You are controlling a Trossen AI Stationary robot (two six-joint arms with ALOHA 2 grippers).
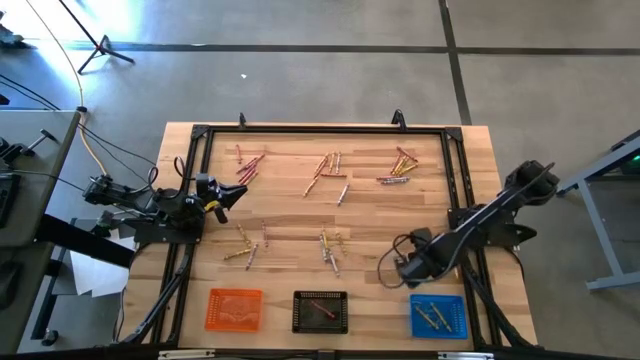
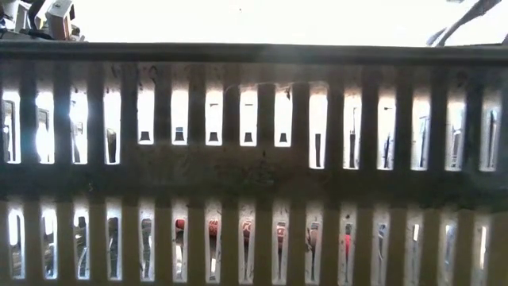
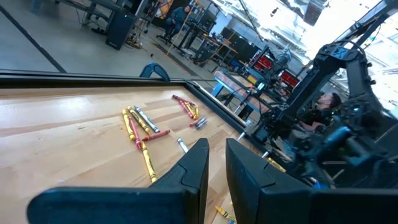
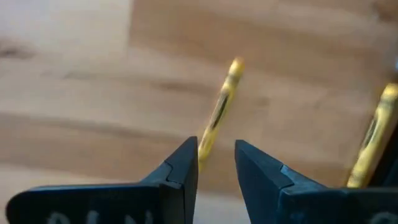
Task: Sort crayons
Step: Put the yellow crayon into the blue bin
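Wooden tabletop [image 1: 290, 250] carries loose crayon clusters [image 1: 326, 176] awaiting sorting, while the right gripper [image 4: 216, 163], above and just behind the blue tray [image 1: 439, 316], has its fingers parted above a yellow crayon [image 4: 219, 107]; the left gripper [image 3: 216, 163] waits nearly closed, empty.
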